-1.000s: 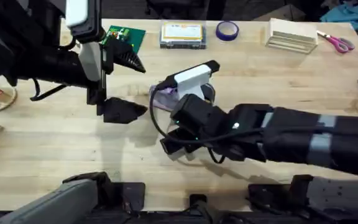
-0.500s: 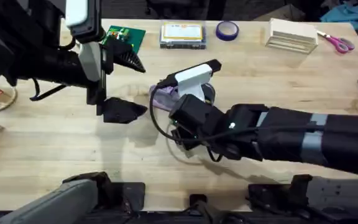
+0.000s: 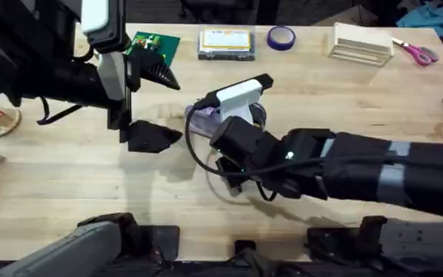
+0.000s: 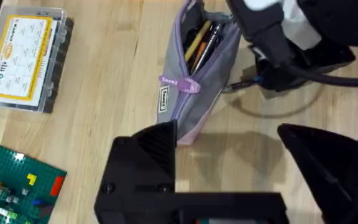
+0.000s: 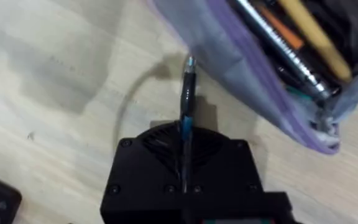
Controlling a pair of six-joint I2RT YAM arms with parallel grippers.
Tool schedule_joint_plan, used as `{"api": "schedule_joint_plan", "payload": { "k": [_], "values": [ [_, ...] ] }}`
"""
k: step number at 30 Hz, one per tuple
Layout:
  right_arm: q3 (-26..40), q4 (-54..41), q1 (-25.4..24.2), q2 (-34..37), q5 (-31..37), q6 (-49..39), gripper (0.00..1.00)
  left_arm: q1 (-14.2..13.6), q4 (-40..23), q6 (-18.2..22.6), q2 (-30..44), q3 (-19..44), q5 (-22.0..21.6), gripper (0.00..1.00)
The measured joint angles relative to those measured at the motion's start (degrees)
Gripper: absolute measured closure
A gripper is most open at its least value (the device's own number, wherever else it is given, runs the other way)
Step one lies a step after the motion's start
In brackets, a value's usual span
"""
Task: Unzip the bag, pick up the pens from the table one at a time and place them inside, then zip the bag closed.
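The lilac bag (image 4: 199, 87) lies on the table (image 3: 344, 100) with its zipper open, and several pens and pencils show inside it (image 5: 303, 43). My right gripper (image 5: 184, 140) is shut on a slim dark pen (image 5: 187, 96). The pen's tip points at the bag's lilac side wall (image 5: 229, 59), just outside the opening. In the overhead view my right arm (image 3: 283, 158) covers most of the bag (image 3: 200, 119). My left gripper (image 4: 225, 130) hangs open above the table just off the bag's end, holding nothing.
At the table's far side stand a clear box with a yellow label (image 3: 225, 42), a purple tape roll (image 3: 281, 36), a green brick plate (image 3: 154, 45), a stack of wooden pieces (image 3: 360, 42) and pink scissors (image 3: 415, 52). The near left table is bare wood.
My right gripper has just closed on the pen, its wrist almost in place. The left arm has not moved.
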Motion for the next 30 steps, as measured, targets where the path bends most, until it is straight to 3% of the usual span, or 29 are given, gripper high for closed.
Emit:
{"api": "schedule_joint_plan", "payload": {
  "k": [18, 22, 30],
  "values": [
    [0.0, -3.44, 0.0, -21.52, -1.08, -8.22, 0.969, 0.0, 0.0, 0.0, 0.0, 0.0, 0.0, 0.007],
    [0.0, -3.44, 0.0, -24.6, 1.36, -16.81, 0.969, 0.0, 0.0, 0.0, 0.0, 0.0, 0.0, 0.007],
    [0.0, -3.44, -0.36, -25.66, 8.48, -42.65, 0.969, 0.0, 0.0, 0.0, 0.0, 0.0, 0.0, 0.007]
  ]
}}
